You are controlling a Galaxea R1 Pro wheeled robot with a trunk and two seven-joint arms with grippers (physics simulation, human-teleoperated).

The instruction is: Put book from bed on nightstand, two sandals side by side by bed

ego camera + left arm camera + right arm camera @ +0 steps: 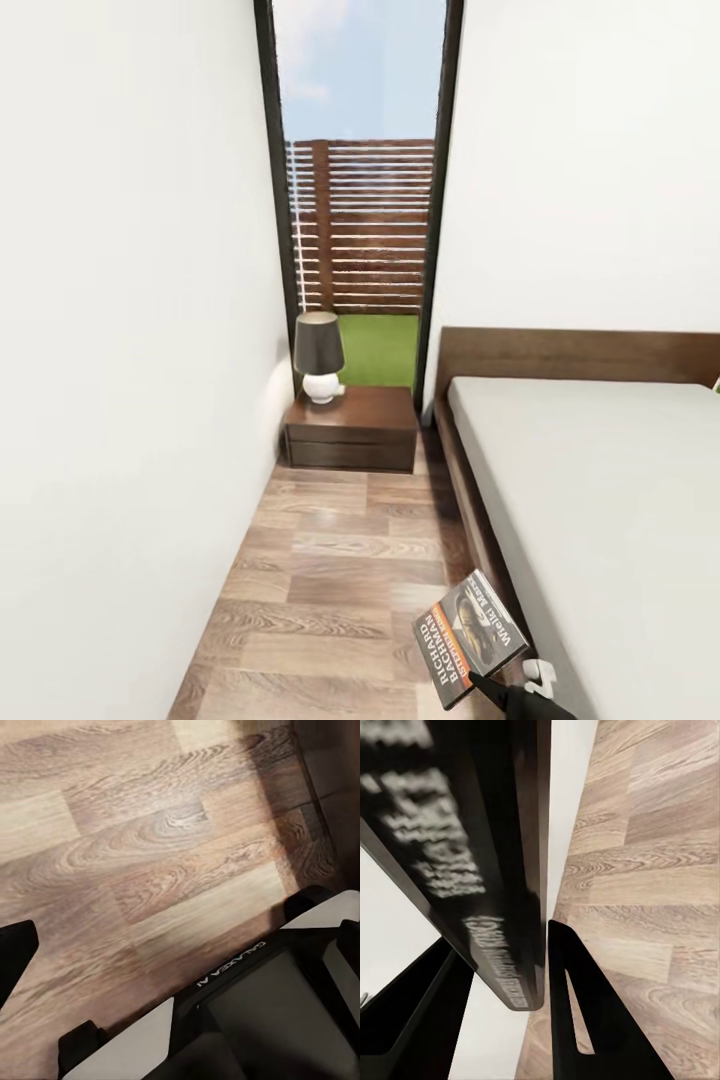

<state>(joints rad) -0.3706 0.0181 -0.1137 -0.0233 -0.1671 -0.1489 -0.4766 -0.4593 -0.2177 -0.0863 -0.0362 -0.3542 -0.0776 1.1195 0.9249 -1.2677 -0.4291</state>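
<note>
Your right gripper (536,967) is clamped on the book (470,638) — its 2 fingers pinch the lower edge, and the book hangs over the floor (330,560) just beside the bed (600,480). Your left gripper's fingers are apart. Keep the book level and steady as you drive on. Its long axis runs diagonally, title toward the bed side. Ahead, the nightstand (352,428) waits — aim right of the lamp (319,356).

Head view facing window (360,200) down the aisle, wrist views close over floor (135,847) (shared planks)
</note>
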